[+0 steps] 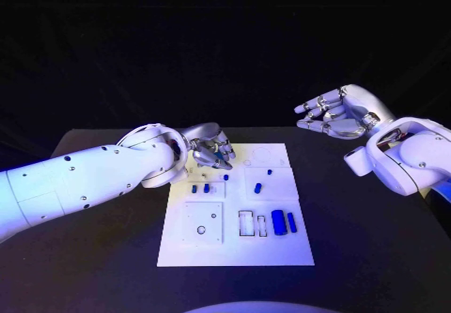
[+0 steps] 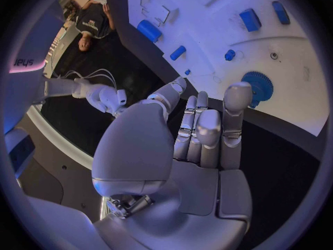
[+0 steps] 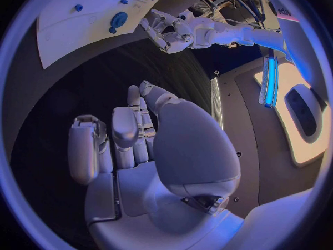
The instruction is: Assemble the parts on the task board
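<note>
Fingers [image 2: 208,130] of the left hand [image 1: 208,147] are apart and hold nothing; the blue gear [image 2: 258,86] lies just beyond their tips on the task board [image 1: 235,251]. Right hand [image 1: 336,112], fingers loosely curled and empty, hangs well apart from the board.

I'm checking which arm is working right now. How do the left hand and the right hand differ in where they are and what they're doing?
The left hand hovers over the far left corner of the task board, above the blue gear; the right hand hangs off the board, above bare table. The left hand's fingers point down at the parts; the right hand's curl loosely inward. Both hold nothing.
</note>
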